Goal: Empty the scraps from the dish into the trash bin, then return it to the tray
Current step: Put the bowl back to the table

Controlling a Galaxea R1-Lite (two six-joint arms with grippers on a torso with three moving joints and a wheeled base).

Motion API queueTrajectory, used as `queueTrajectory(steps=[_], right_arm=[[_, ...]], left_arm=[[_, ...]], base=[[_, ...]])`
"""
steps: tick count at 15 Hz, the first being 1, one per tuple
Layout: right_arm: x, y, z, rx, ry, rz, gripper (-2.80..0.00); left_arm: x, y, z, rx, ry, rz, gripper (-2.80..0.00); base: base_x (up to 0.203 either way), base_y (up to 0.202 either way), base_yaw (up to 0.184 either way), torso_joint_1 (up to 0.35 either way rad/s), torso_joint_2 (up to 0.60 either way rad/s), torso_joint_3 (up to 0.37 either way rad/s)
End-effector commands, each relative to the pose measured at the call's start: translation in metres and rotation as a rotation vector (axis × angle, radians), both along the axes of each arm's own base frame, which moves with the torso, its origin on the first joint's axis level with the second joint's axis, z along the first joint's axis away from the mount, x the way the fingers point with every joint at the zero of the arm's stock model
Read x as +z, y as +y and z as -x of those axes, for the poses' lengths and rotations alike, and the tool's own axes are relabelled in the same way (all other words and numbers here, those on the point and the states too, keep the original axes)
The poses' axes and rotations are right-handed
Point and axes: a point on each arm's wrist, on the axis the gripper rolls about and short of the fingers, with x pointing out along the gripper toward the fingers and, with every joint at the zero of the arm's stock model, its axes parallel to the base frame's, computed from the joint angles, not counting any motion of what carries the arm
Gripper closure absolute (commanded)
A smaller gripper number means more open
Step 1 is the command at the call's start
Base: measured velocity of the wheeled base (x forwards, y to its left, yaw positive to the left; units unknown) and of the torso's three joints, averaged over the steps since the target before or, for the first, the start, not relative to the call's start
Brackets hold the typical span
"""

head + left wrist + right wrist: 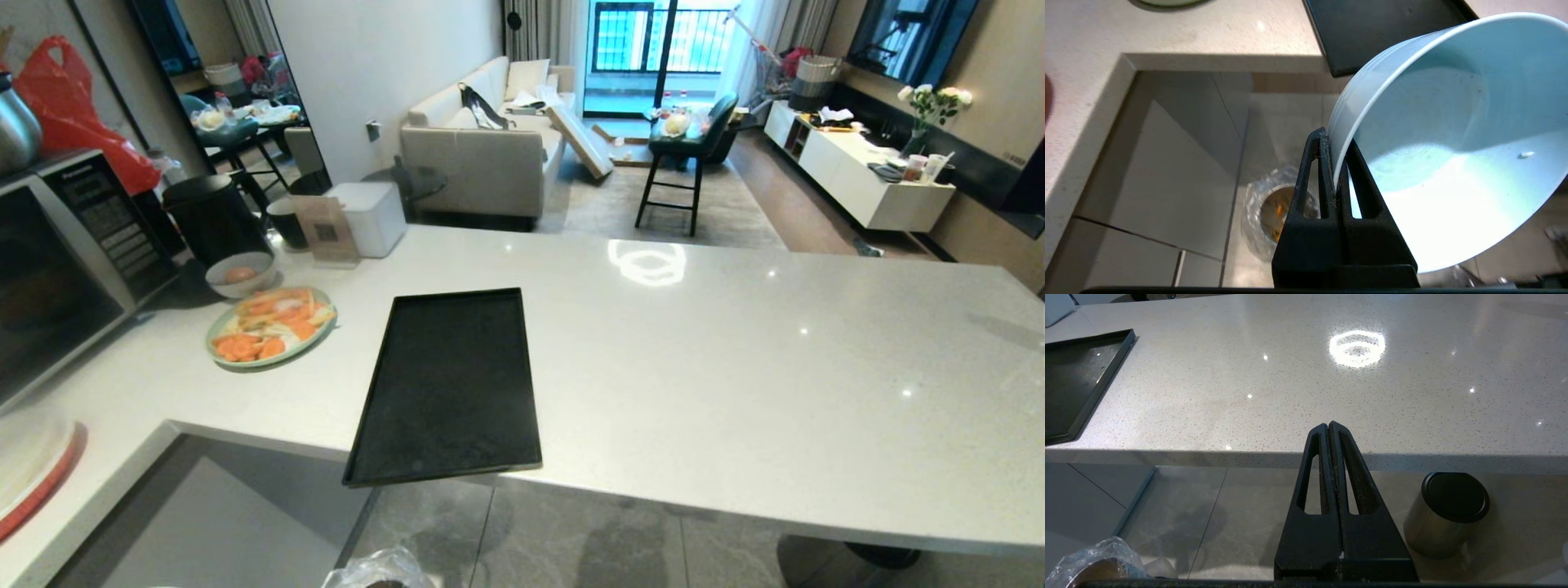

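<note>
The dish point(1453, 134) is off the counter, tipped on its side in the left gripper point(1336, 163), whose two fingers pinch its rim between them. Its inside shows pale and nearly bare — one small white speck clings to the wall. Part of the dish runs out of the left wrist view, so the far rim cannot be seen.

Below it on the tiled floor stands the bin point(1274, 212), its clear bag crinkled round the mouth; a few orange bits, the scraps point(1278, 210), show inside, though the gripper hides part of the opening. In the head view only a scrap of the bag point(380, 569) shows at the picture's lower border, and neither arm appears there.

The tray point(449, 388) lies bare on the counter point(735, 367), its near corner jutting over the counter's front edge. To its left, well apart, sits a green plate point(269, 327) of orange slices, with a small bowl point(240, 273) behind it and a microwave point(57, 261) at the left end. Right of the tray the counter runs open to its far end.

The right gripper point(1329, 428) is up above the counter's height, fingers pressed together, holding nothing — a steel cylinder point(1447, 514) with a black top stands on the floor near it.
</note>
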Motion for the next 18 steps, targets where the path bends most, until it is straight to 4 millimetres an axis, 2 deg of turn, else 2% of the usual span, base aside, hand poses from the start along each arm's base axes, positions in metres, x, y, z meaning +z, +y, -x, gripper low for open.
queueTrajectory(steps=[1,3,6,10,14,16,18], right_arm=[[0.0,0.0,0.0,0.0,-0.001,-0.001,0.0],[0.0,0.0,0.0,0.0,-0.001,-0.001,0.0],[0.0,0.0,0.0,0.0,-0.001,-0.001,0.0],[0.0,0.0,0.0,0.0,-0.001,0.001,0.0],[0.0,0.0,0.0,0.0,-0.001,0.0,0.0],[0.0,0.0,0.0,0.0,-0.001,-0.001,0.0],[0.0,0.0,0.0,0.0,-0.001,-0.001,0.0]], left_arm=[[0.016,-0.001,-0.028,-0.046,0.203,-0.012,0.0],[0.029,-0.004,-0.054,-0.085,0.324,-0.025,0.0],[0.048,-0.012,-0.106,-0.127,0.484,-0.044,0.0],[0.068,-0.033,-0.191,-0.178,0.593,-0.069,0.0],[0.08,-0.056,-0.272,-0.224,0.609,-0.114,0.0],[0.087,-0.063,-0.297,-0.239,0.65,-0.131,0.0],[0.079,-0.071,-0.322,-0.258,0.719,-0.151,0.0]], base=[[0.0,0.0,0.0,0.0,0.0,0.0],[0.0,0.0,0.0,0.0,0.0,0.0],[0.0,0.0,0.0,0.0,0.0,0.0],[0.0,0.0,0.0,0.0,0.0,0.0],[0.0,0.0,0.0,0.0,0.0,0.0],[0.0,0.0,0.0,0.0,0.0,0.0],[0.0,0.0,0.0,0.0,0.0,0.0]])
